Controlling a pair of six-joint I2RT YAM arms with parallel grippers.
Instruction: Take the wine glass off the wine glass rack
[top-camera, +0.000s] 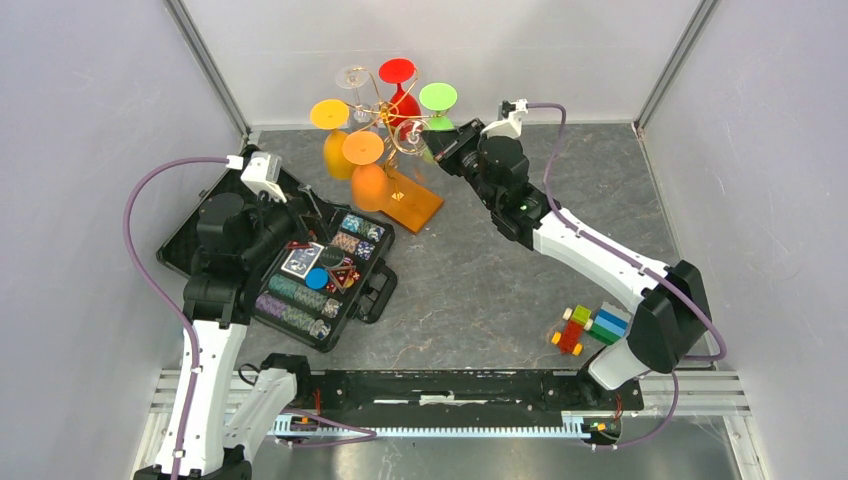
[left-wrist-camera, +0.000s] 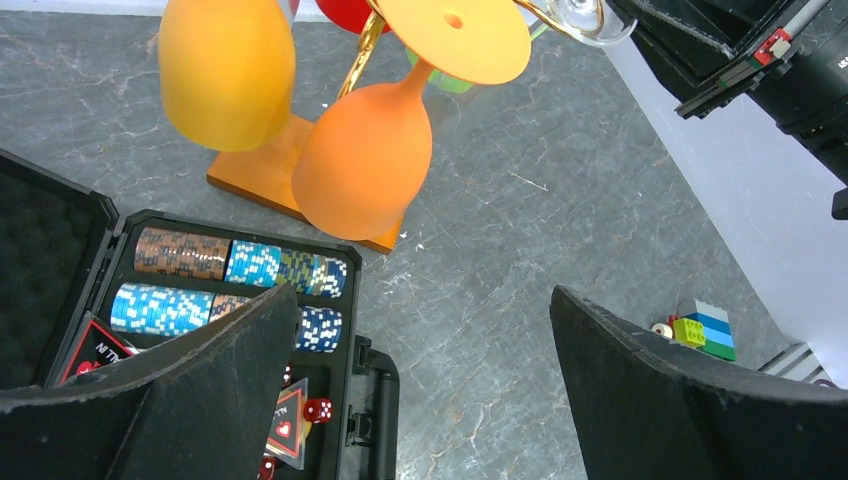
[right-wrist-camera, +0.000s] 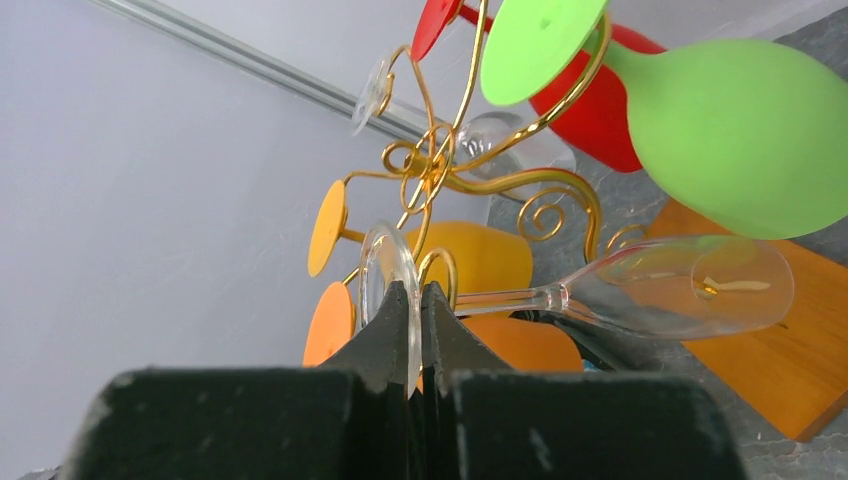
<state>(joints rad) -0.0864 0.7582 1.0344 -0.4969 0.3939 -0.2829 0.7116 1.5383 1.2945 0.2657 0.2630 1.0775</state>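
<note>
The wine glass rack (top-camera: 388, 128) is a gold wire tree on an orange-brown wooden base (top-camera: 418, 202) at the back of the table. Yellow, orange, red, green and one clear glass (top-camera: 352, 78) hang on it upside down. My right gripper (right-wrist-camera: 420, 300) is shut on the round foot of another clear wine glass (right-wrist-camera: 690, 285). That glass hangs upside down, its foot right beside a gold curl (right-wrist-camera: 440, 262) and its bowl over the wooden base (right-wrist-camera: 800, 370). In the top view the right gripper (top-camera: 445, 150) is at the rack's right side. My left gripper (left-wrist-camera: 422, 300) is open and empty over the chip case.
An open black case of poker chips (top-camera: 300, 275), with dice and cards, lies left of centre under the left arm. Coloured toy blocks (top-camera: 590, 325) sit at the right front. Grey walls close in the back and both sides.
</note>
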